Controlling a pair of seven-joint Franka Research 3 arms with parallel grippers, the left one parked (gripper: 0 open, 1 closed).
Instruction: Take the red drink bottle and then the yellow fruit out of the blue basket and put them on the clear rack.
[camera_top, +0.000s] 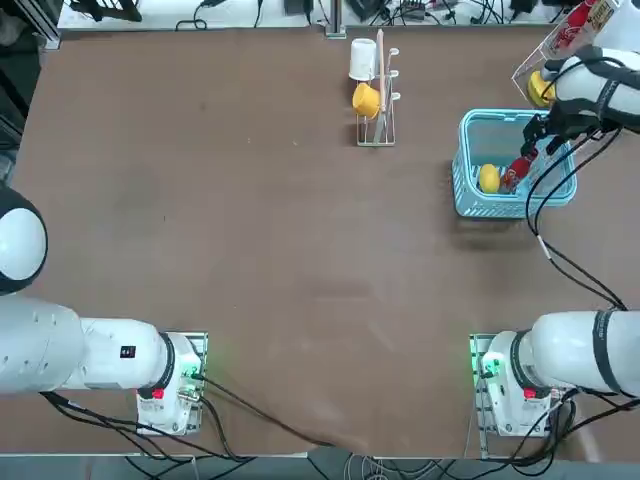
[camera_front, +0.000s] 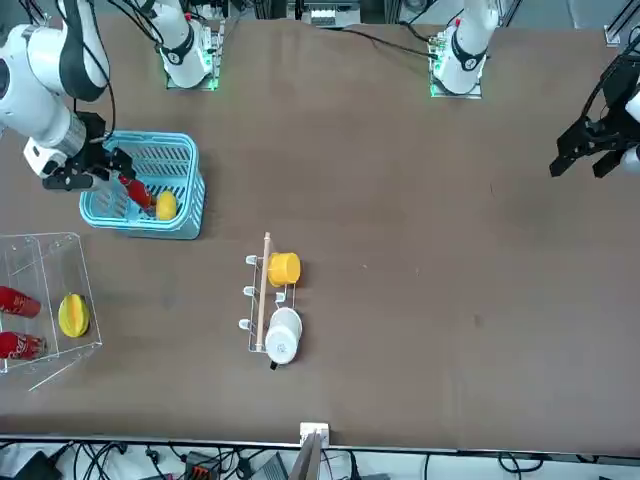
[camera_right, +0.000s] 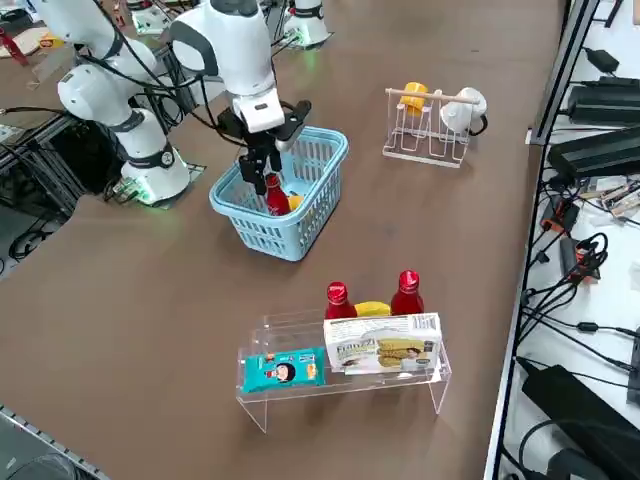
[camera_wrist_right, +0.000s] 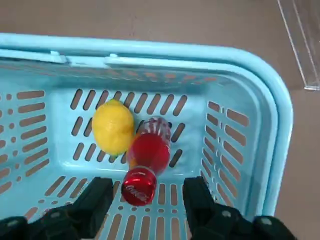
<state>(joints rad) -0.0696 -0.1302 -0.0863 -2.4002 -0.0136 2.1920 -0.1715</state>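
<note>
Red and capped, the drink bottle (camera_wrist_right: 148, 155) lay in the blue basket (camera_wrist_right: 283, 120) beside the yellow fruit (camera_wrist_right: 113, 127), both on the slotted floor, where the high walls probably kept them from rolling off the desk (camera_top: 270, 250). Over the bottle's cap end, the right claw (camera_wrist_right: 148, 200) was spread open, one finger on either side, holding nothing, presumably so it could close across the narrow neck. The clear rack (camera_right: 345, 388) stood apart, already bearing other goods.
</note>
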